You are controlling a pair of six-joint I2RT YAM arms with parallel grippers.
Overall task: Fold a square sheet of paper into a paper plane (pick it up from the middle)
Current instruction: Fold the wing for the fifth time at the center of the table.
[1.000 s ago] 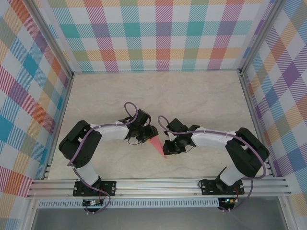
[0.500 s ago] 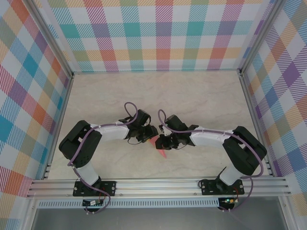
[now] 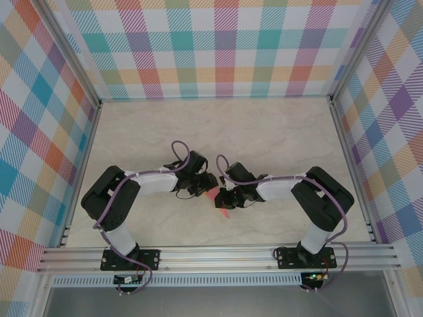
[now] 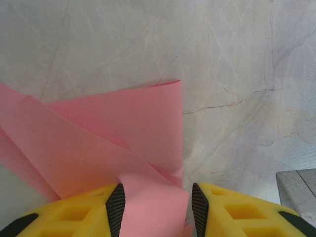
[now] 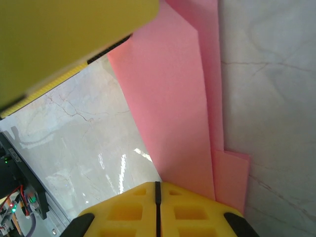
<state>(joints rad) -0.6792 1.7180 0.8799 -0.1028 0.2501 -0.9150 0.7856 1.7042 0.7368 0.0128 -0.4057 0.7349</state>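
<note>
The square sheet of paper point(image 3: 224, 211) is salmon pink and folded into a narrow layered shape lying on the table between my two grippers. In the left wrist view the paper point(image 4: 123, 128) runs between the black pads point(image 4: 116, 207) of my left gripper point(image 4: 155, 197), whose jaws stand apart with a slim gap on the right side. My left gripper point(image 3: 206, 185) sits at the paper's upper end. My right gripper point(image 5: 158, 183) is shut, pad against pad, with its tips on the long folded edge of the paper point(image 5: 173, 98). From above, the right gripper point(image 3: 221, 199) covers most of the paper.
The pale marble-patterned table point(image 3: 264, 132) stretches behind the arms. Plaid walls point(image 3: 218, 46) close in the back and both sides. An aluminium rail point(image 3: 218, 254) runs along the near edge. A yellow finger of the left gripper point(image 5: 74, 39) hangs close above the right wrist camera.
My right gripper has slid left over the paper, close to the left gripper, and its jaws have closed. Less pink shows from above. The left arm has not moved.
</note>
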